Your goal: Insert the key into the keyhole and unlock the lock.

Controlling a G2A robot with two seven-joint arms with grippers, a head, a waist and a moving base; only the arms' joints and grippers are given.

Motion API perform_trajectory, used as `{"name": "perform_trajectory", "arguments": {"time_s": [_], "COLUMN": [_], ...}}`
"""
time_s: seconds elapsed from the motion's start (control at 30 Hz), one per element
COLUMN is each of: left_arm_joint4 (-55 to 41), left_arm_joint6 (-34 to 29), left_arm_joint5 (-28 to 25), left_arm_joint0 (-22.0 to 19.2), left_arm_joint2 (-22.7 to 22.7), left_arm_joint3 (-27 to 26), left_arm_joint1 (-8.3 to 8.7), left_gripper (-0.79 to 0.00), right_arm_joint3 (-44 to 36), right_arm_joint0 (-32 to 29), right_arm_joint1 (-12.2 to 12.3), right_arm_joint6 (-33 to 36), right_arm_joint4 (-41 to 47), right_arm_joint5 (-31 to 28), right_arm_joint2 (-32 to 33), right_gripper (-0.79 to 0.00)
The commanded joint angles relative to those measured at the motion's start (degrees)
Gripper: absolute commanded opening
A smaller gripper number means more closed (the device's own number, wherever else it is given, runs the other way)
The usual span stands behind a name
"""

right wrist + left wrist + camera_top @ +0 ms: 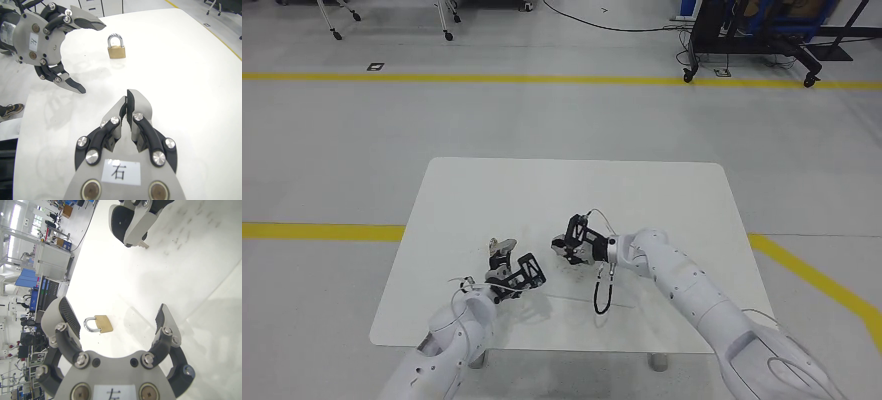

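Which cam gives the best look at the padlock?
Right wrist view: the padlock is unobstructed, brass body and shackle clear. Left wrist view shows it too, skewed, beyond the open left gripper. Top view: too small to tell.

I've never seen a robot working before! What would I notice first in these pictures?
The shiny brass padlock with its silver loop catches the eye first, sitting on the white table. The left end effector is wide open close to it, not touching. The right end effector is shut and points roughly toward the padlock.
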Motion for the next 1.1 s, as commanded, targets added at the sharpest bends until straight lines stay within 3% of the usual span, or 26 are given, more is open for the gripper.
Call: {"name": "perform_trajectory", "arguments": {"time_s": [0.0, 0.4, 0.73, 0.87, 1.07], "left_arm_joint4": [0.05, 0.41, -1.95, -6.97, -13.03], "left_arm_joint6": [-0.15, -0.38, 0.35, 3.25, 12.41], "left_arm_joint5": [-0.08, -0.24, 1.35, 3.45, 4.6], "left_arm_joint0": [-0.14, -0.45, -0.43, 2.05, 12.09], "left_arm_joint2": [0.12, 0.47, -0.04, -3.74, -14.53], "left_arm_joint3": [0.15, 0.52, -0.17, -4.35, -15.01], "left_arm_joint1": [-0.05, -0.25, -0.52, -0.24, 1.24], "left_gripper": [0.0, 0.0, 0.0, 0.0, 0.0], "right_arm_joint3": [-0.68, -3.16, -4.54, -4.65, -4.65], "right_arm_joint0": [-0.49, -2.53, -3.48, -3.54, -3.54], "right_arm_joint1": [0.43, 2.82, 5.47, 5.57, 5.57], "right_arm_joint6": [-0.37, -5.75, -12.3, -12.35, -12.35], "right_arm_joint4": [-0.18, -0.34, -0.32, -0.39, -0.39], "right_arm_joint5": [-0.82, -9.05, -9.05, -9.05, -9.05], "right_arm_joint2": [0.58, 3.92, 3.96, 3.94, 3.94], "right_gripper": [-0.785, -0.785, -0.785, -0.785, -0.785]}}
